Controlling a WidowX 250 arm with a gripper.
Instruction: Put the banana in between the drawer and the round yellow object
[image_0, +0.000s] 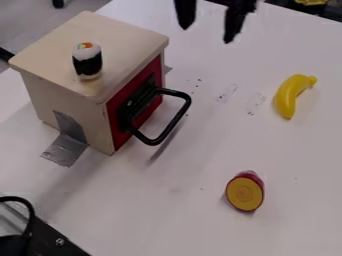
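Claw (207, 34) at top edge, fingers wide apart, nothing between them. We note toy banana (287, 97) at right on tabletop (200, 215), below and right of claw, long axis slanting from upper right to lower left.

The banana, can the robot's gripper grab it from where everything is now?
Probably yes. The gripper hangs near the table's far edge with its fingers apart, nothing covers the banana, and the wooden box stands well off to the side.
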